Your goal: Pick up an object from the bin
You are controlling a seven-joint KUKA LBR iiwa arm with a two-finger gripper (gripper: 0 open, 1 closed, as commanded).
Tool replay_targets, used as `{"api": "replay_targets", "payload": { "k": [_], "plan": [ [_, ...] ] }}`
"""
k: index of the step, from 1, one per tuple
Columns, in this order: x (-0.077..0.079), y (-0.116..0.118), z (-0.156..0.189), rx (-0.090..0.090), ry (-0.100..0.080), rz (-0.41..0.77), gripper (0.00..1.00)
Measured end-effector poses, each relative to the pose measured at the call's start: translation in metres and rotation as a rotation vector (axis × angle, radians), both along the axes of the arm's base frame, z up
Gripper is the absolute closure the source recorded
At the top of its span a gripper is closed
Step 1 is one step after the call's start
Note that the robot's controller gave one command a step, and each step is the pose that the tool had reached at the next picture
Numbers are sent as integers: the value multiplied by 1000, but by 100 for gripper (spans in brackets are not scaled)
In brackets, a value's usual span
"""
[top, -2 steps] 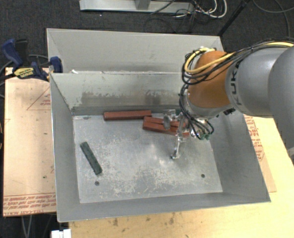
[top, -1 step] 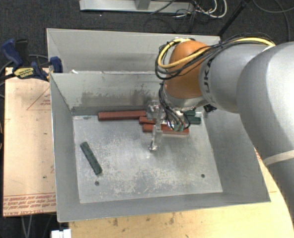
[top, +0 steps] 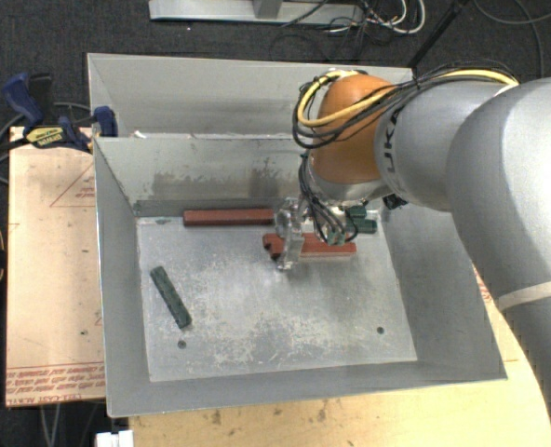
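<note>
Camera view, looking down into a grey metal bin [top: 275, 335] with sloping walls and a flat, scuffed floor. A large silver robot arm [top: 480, 147] enters from the right, with an orange cover [top: 350, 133] at its wrist and yellow cables [top: 324, 87] looped over it. Its gripper [top: 288, 248] points down near the middle of the floor, at the left end of a short red block [top: 336, 249] that lies flat, partly hidden under the wrist. The gripper looks to be touching or just above that block. Whether it is open or closed cannot be told, and nothing is seen held in it. A longer reddish-brown bar [top: 227, 217] lies just beside it, up and to the left, along the foot of the back wall. A dark green stick [top: 170, 298] lies well apart at the lower left.

Judgement: the step in hand seems to be settling onto the short red block. To do it well, the gripper should straddle the block's narrow width, go low enough for a firm hold, keep off the longer bar, and lift straight up
</note>
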State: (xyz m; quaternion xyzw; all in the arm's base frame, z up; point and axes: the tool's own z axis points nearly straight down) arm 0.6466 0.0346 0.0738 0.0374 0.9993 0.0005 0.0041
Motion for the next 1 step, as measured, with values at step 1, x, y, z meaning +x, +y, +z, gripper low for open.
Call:
{"api": "replay_targets", "payload": {
  "k": [1],
  "plan": [
    [6, 3, 176, -1, -5, 53, 100]
  ]
}}
